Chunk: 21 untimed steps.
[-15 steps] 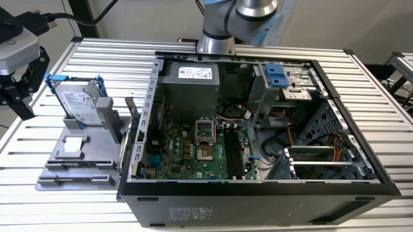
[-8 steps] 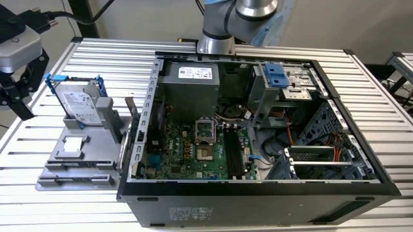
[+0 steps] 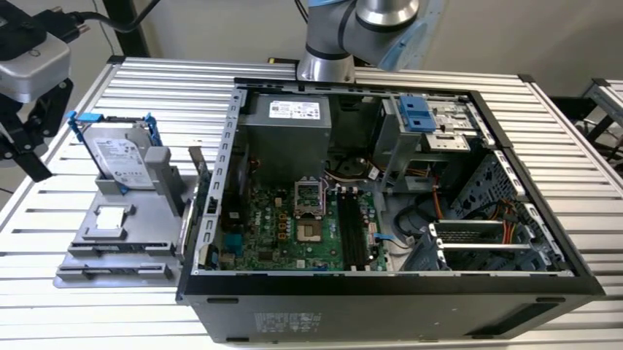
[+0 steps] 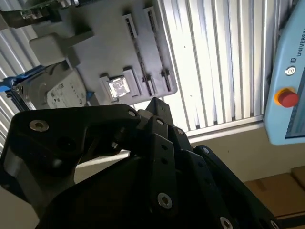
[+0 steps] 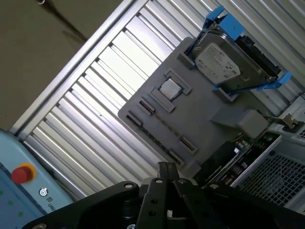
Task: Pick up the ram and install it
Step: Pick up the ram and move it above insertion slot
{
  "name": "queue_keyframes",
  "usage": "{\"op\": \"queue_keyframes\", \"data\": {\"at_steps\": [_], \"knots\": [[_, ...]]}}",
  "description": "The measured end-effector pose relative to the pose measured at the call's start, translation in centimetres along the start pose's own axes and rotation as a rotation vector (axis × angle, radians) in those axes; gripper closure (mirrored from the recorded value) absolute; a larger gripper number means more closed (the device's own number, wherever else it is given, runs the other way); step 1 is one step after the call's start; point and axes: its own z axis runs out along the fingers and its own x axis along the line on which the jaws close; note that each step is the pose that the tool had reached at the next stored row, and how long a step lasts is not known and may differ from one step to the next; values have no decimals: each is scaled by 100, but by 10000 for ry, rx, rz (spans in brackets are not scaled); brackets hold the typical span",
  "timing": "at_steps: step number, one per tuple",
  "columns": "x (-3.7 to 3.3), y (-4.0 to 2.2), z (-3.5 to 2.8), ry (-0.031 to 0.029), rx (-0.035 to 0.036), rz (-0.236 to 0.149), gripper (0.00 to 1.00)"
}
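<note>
The ram (image 5: 244,151) is a thin board with small chips. It stands on edge between the grey holder (image 5: 190,119) and the case wall, and shows as a narrow green strip (image 3: 183,232) in the exterior view. My gripper (image 3: 34,164) hangs at the exterior view's far left, above the slatted table and left of the holder (image 3: 117,244). It is well apart from the ram. Its black fingers meet at their tips (image 5: 165,168) (image 4: 155,102) with nothing between them. The green motherboard (image 3: 292,233) with its long black slots (image 3: 352,230) lies inside the open case.
A silver hard drive in a blue frame (image 3: 122,157) stands on the holder, with a small square chip (image 3: 110,216) in front of it. The open computer case (image 3: 389,292) takes up the table's middle. A pendant with a red button (image 4: 286,98) lies off the table edge.
</note>
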Motion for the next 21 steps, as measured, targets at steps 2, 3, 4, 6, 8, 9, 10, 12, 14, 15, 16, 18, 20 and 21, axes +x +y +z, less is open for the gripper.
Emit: {"op": "queue_keyframes", "data": {"at_steps": [2,3,4,6,8,9,10,12,14,15,16,18,20,21], "knots": [[0,0,0,-3,4,-268,100],[0,0,0,-1,4,-388,100],[0,0,0,1,4,-472,100],[1,0,-1,5,2,-610,100],[0,0,0,7,1,-753,100],[0,0,0,12,2,-814,100],[-1,0,0,14,4,-860,100],[0,0,0,22,7,-1054,100],[0,0,0,27,6,-1376,100],[0,0,0,27,9,-1510,100],[0,0,0,21,16,-1662,100],[-1,0,0,14,26,-1886,100],[-1,0,-1,13,32,-2070,100],[-1,0,-1,12,32,-2150,100]]}}
